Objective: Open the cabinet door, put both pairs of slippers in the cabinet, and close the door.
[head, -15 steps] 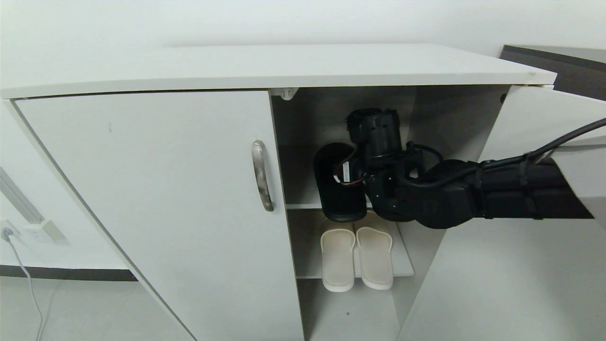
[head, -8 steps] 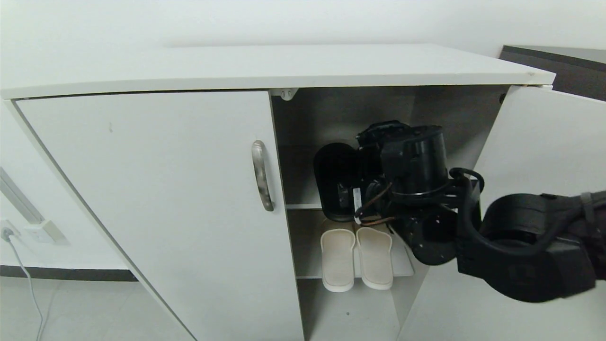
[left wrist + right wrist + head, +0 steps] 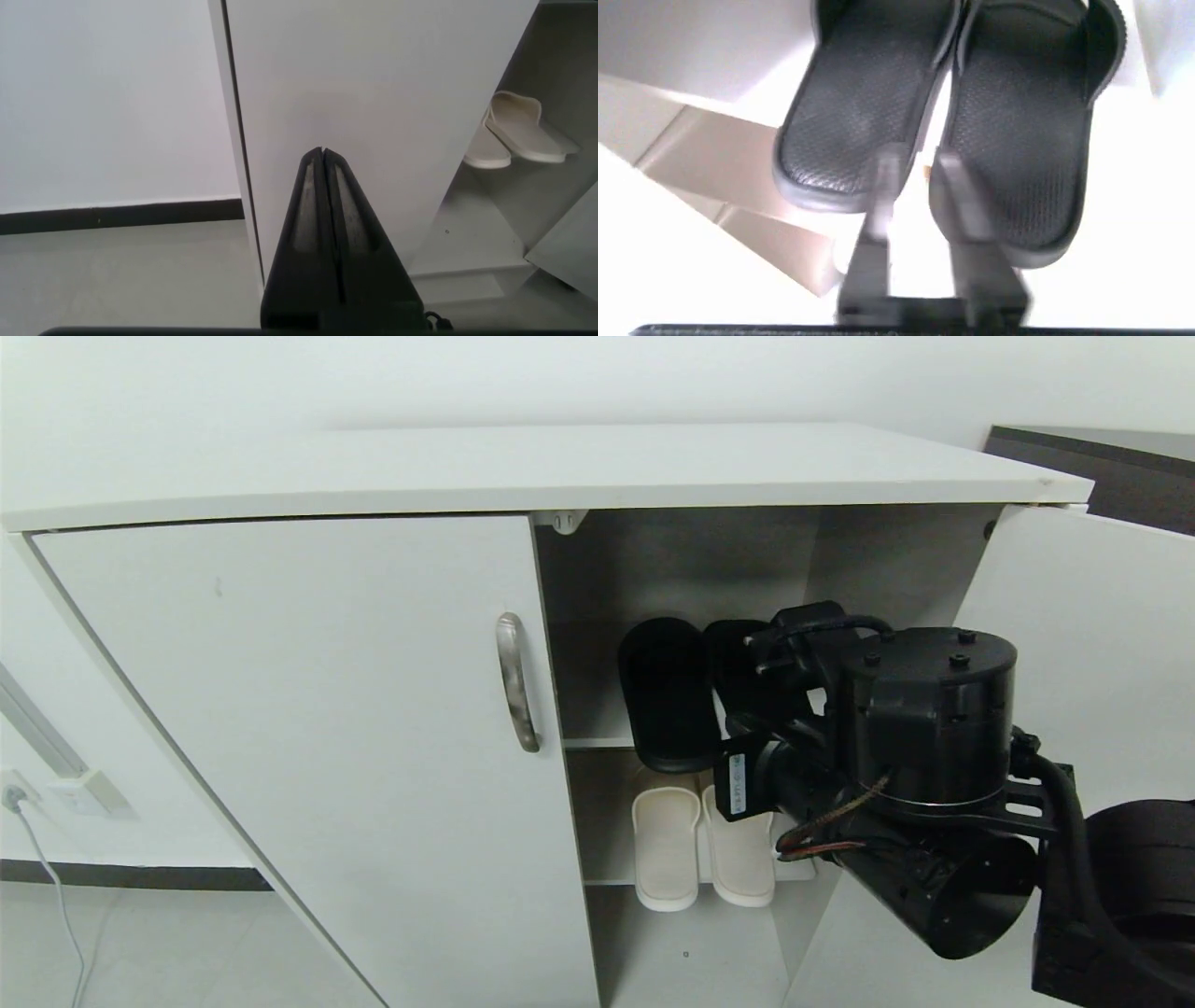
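Field: Right arm draws back out of the cabinet (image 3: pixel 560 467), its wrist now low outside the opening. Black slippers (image 3: pixel 667 695) stay on the upper shelf (image 3: pixel 588 743), white slippers (image 3: pixel 700 845) on the lower shelf (image 3: pixel 602 859).

Desk: And the tools?

Field: Right tool (image 3: pixel 918 168) is nearly shut and empty, just short of the black pair's heels. Left tool (image 3: pixel 322 159) is pressed together, hanging before the closed left door (image 3: pixel 280 709).

Desk: What does the step need?

Field: Likely closing the right door (image 3: pixel 1074 644). Clear the opening fully, get behind the panel near its free edge, and push slowly. Both pairs seem to overhang their shelves, so the door may catch their heels.
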`<state>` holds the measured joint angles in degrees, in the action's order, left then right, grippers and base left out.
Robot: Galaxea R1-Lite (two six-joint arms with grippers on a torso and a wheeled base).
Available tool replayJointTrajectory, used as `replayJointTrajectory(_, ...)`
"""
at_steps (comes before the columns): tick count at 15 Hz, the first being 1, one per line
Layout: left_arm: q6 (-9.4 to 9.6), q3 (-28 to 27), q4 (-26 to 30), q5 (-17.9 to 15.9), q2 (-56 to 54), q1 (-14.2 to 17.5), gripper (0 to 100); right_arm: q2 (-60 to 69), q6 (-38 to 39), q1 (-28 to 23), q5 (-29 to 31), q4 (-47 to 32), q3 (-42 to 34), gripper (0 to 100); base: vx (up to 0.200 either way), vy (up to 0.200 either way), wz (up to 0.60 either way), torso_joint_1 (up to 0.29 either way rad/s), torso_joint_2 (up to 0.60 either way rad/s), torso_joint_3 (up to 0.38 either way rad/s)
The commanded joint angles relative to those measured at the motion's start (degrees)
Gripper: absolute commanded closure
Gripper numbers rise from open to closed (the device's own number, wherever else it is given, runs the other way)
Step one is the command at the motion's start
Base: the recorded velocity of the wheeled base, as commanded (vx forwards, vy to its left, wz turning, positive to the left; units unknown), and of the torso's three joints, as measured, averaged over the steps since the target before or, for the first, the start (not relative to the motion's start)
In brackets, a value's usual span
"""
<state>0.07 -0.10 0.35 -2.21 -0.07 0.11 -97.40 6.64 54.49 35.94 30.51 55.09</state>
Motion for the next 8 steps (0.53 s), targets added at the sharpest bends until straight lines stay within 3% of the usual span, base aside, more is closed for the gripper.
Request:
replayJointTrajectory(1, 0.01, 0.01, 0.00, 0.01, 0.07, -0.02, 100, 0.55, 0.04, 0.88, 0.01, 0.07, -0.60, 100, 0.000, 0.000, 0.00, 0.000, 0.00, 0.000)
replayJointTrajectory(6, 0.01, 0.01, 0.00, 0.01, 0.07, -0.02, 100, 0.20, 0.12, 1.49, -0.08, 0.16, -1.39, 100, 0.000, 0.000, 0.00, 0.000, 0.00, 0.000)
replayJointTrajectory(8, 0.01, 0.01, 0.00, 0.01, 0.07, 0.07, 100, 0.46, -0.05, 1.67, -0.08, 0.16, -2.35, 100, -0.200, 0.000, 0.00, 0.005, 0.00, 0.000)
